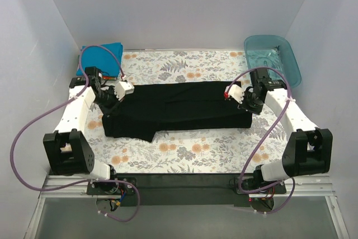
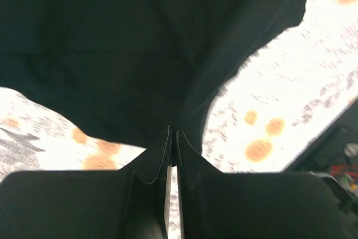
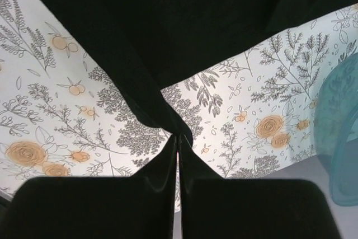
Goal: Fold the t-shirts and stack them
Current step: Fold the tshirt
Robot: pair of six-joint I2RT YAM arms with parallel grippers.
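– Left gripper [image 2: 173,138] is pinched nearly shut on a peak of the large black cloth t-shirt [image 1: 179,113]. In my wrist view the fabric is drawn up into the tips.

– And the other side?

– Same picture. My right gripper [image 3: 178,141] is clamped tight on a fold of that black cloth, with the white floral-print tablecloth [image 3: 67,110] showing beneath it.

– Where does the shirt lie relative to the two?

– From above it stretches as a long dark band across the middle of the table, its long axis running left to right. The left gripper has the left end and the right gripper has the right end. Each arm is nearest its own end, and the cloth spans between them.

– So what does the coming move turn on?

– I judge the next fold goes the short way. Both ends would have to travel together, square to that long axis. If one arm leads, the band skews and the edges won't meet.

– And the stack?

– I take the bright blue cloth t-shirt [image 1: 100,57] lying flat at the far left corner to be the stacking spot. It is nearer my left arm and well apart from the translucent teal plastic tub [image 1: 274,54] at the far right corner.
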